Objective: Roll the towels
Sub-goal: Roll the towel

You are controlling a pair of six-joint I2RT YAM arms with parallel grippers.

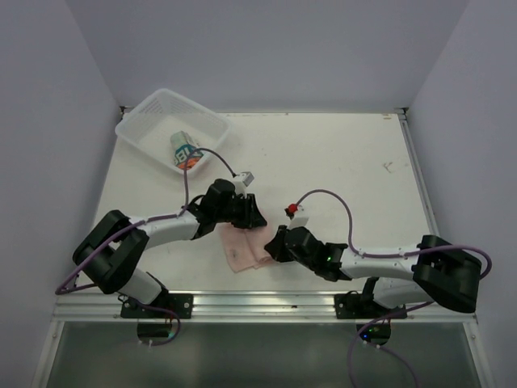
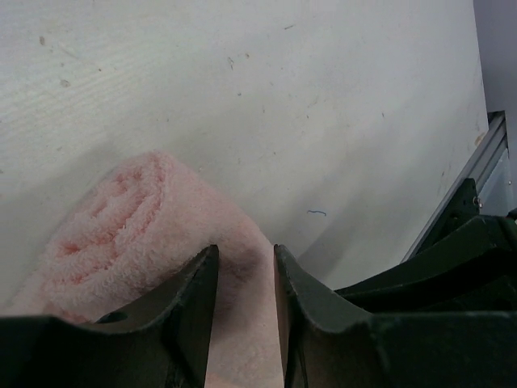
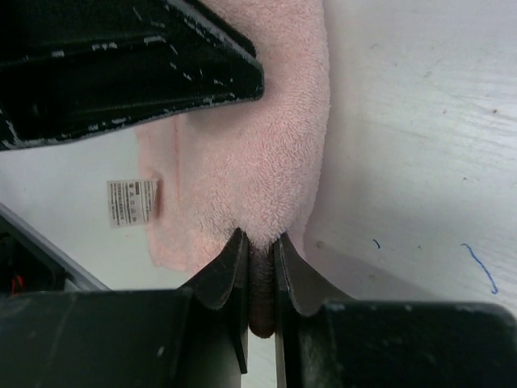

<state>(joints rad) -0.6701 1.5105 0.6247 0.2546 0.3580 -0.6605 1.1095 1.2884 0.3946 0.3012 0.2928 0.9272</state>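
Only the left wrist view shows the pink towel [image 2: 129, 226] rolled up, the left gripper [image 2: 246, 271] partly open around it. The right gripper [image 3: 258, 242] pinches its edge tight, and the label [image 3: 132, 202] shows only there.

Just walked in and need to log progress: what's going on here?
Both arms are working the pink towel near the front edge of the table. The left end effector is partly open around its rolled end, while the right end effector pinches its edge. The printed towel lies in the white basket, far left.
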